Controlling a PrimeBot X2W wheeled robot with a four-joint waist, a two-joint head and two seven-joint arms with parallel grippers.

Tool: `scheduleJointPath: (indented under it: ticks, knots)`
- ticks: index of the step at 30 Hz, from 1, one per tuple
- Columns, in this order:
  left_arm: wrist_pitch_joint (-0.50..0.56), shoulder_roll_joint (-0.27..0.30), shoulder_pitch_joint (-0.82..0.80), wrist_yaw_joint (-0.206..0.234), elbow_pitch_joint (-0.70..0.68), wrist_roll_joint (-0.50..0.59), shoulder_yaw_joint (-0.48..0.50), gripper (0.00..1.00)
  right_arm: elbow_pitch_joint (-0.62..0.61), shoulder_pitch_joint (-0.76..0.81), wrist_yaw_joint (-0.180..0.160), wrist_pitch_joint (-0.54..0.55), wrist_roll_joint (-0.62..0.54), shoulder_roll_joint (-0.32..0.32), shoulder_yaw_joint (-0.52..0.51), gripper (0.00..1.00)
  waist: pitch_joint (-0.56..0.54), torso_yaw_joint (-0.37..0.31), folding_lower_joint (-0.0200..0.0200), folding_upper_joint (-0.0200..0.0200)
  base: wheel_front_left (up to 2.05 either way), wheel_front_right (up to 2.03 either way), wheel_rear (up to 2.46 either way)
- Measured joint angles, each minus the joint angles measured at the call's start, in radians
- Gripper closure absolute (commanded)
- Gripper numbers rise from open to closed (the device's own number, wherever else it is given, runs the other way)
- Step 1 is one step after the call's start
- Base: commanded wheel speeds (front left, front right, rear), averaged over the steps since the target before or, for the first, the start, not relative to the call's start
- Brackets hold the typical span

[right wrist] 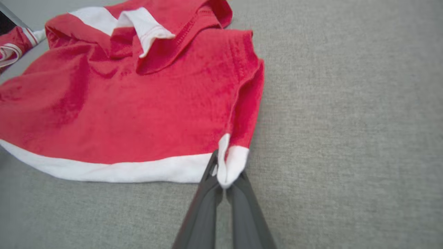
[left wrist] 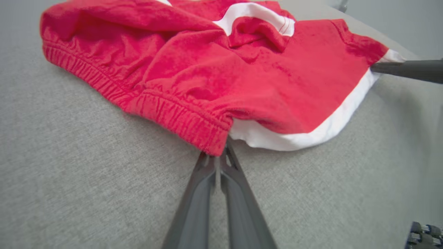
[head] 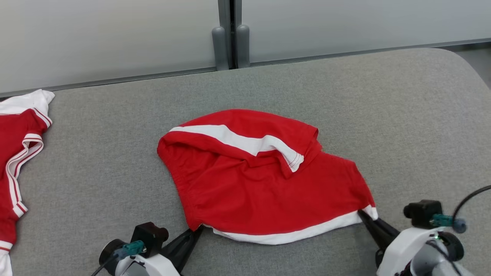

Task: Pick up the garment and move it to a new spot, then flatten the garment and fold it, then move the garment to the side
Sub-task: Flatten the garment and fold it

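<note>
We see the red garment (head: pixel 264 184) with white trim, crumpled mid grey tabletop (head: pixel 345 96). Our left tool (head: pixel 198 229) is clenched on its elastic waistband corner at 7 o'clock; right tool (head: pixel 361 213) clenched on the white hem corner at 4 o'clock. Another red-white garment (head: pixel 17 153) sits at 9 o'clock.

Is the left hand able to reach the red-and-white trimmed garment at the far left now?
Likely not yet: the left hand is shut on a corner of the red white-hemmed shorts. Only grey fabric surface separates it from the red-and-white trimmed garment.
</note>
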Motion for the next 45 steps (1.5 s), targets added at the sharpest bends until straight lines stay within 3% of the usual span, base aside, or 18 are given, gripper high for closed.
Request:
scheduleJointPath:
  ticks: [5, 11, 14, 18, 22, 27, 29, 35, 40, 45]
  knots:
    - [0.122, 0.122, 0.067, 0.0, -0.257, -0.124, 0.015, 1.0, -0.224, 0.047, 0.0, 0.05, 0.151, -0.115, -0.08, 1.0, -0.021, -0.006, 0.0, 0.0, 0.0, 0.0, 0.0]
    - [0.271, 0.253, 0.109, 0.051, -0.676, -0.265, 0.119, 1.0, -0.527, 0.096, 0.0, 0.135, 0.277, -0.216, -0.246, 1.0, 0.001, -0.006, 0.0, 0.0, 0.0, 0.0, 0.0]
    - [0.356, 0.278, 0.054, 0.063, -0.818, -0.354, 0.166, 1.0, -0.643, 0.074, 0.0, 0.187, 0.32, -0.242, -0.329, 1.0, 0.033, -0.004, 0.0, 0.0, 0.0, 0.0, 0.0]
    - [0.484, 0.27, -0.147, 0.09, -0.877, -0.467, 0.225, 1.0, -0.714, -0.058, 0.0, 0.274, 0.332, -0.266, -0.421, 1.0, 0.099, 0.003, 0.0, 0.0, 0.0, 0.0, 0.0]
    - [0.611, 0.24, -0.441, 0.118, -0.775, -0.518, 0.264, 1.0, -0.676, -0.294, 0.0, 0.382, 0.305, -0.24, -0.464, 1.0, 0.187, 0.009, 0.0, 0.0, 0.0, 0.0, 0.0]
    - [0.689, 0.158, -0.825, 0.128, -0.507, -0.493, 0.265, 1.0, -0.497, -0.665, 0.0, 0.488, 0.166, -0.13, -0.485, 1.0, 0.316, 0.017, 0.0, 0.0, 0.0, 0.0, 0.0]
    - [0.679, 0.101, -1.026, 0.139, -0.316, -0.443, 0.265, 1.0, -0.361, -0.901, 0.0, 0.498, 0.068, -0.039, -0.509, 1.0, 0.394, 0.023, 0.0, 0.0, 0.0, 0.0, 0.0]
    - [0.536, -0.007, -1.314, 0.104, 0.002, -0.323, 0.243, 1.0, -0.114, -1.241, 0.0, 0.403, -0.127, 0.089, -0.548, 1.0, 0.522, 0.04, 0.0001, 0.0, 0.0, 0.0, 0.0]
    - [0.389, -0.047, -1.434, 0.077, 0.168, -0.257, 0.238, 1.0, 0.018, -1.352, 0.0, 0.318, -0.199, 0.137, -0.538, 1.0, 0.601, 0.054, 0.0001, 0.0, 0.0, 0.0, 0.0]
    - [0.275, -0.087, -1.347, 0.025, 0.301, -0.258, 0.203, 1.0, 0.087, -1.243, 0.0, 0.221, -0.167, 0.143, -0.463, 1.0, 0.641, 0.071, 0.0002, 0.0, 0.0, 0.0, 0.0]
